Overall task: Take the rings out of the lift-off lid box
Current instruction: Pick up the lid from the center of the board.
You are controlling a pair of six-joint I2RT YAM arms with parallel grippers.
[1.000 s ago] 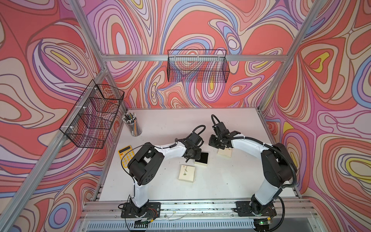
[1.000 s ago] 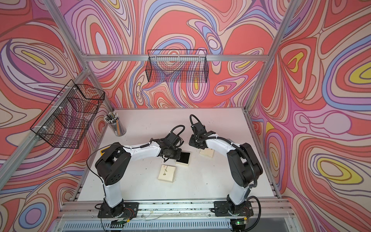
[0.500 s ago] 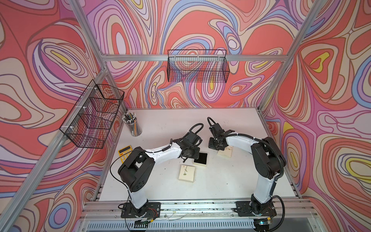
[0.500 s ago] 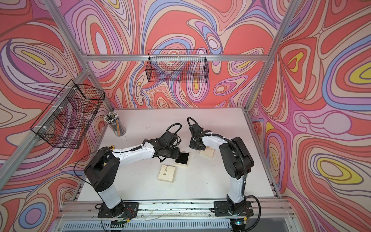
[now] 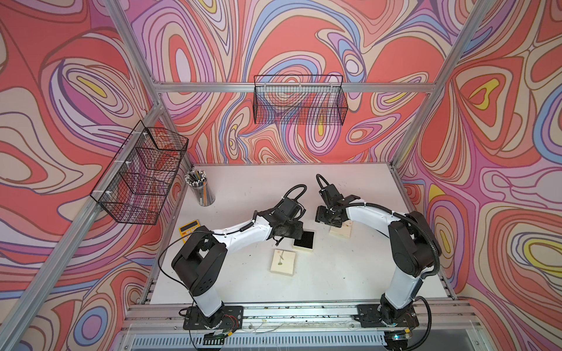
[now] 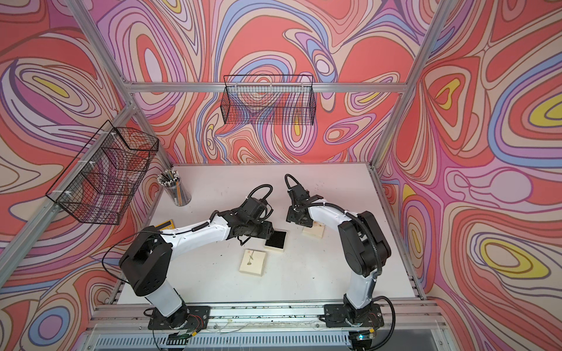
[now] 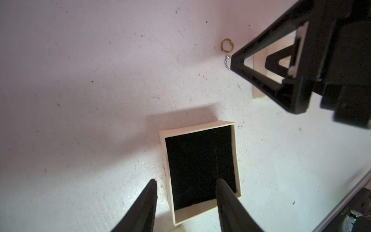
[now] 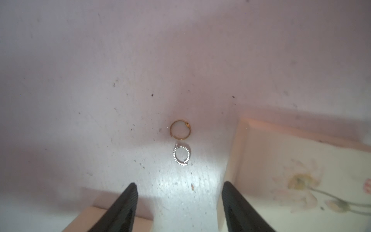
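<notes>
The right claw stands wide open. Its two ribbed fingers are well apart, with only bare white table between them. It holds nothing and touches neither ring. Just ahead of its fingertips, about on the line midway between them, the silver beaded ring lies flat on the table. Just past it, nearly touching, lies the gold ring, a thin band with a small break in it. Both rings are out on the table, not in any box. Close beside one finger of this claw sits a cream box with a pale flower printed on top.

The left claw is partly open and grips nothing. It straddles one side wall of the lift-off lid box, which stands open. One finger is over the table outside the wall, the other over the black lining inside. Whether either finger touches the wall I cannot tell. Well beyond the box from this claw, the gold ring and part of the silver one show beside the right claw's finger, which hides the rest of the silver band.

In both top views a cream flower-printed lid lies behind the left claw, toward the arm bases and apart from the open box.
</notes>
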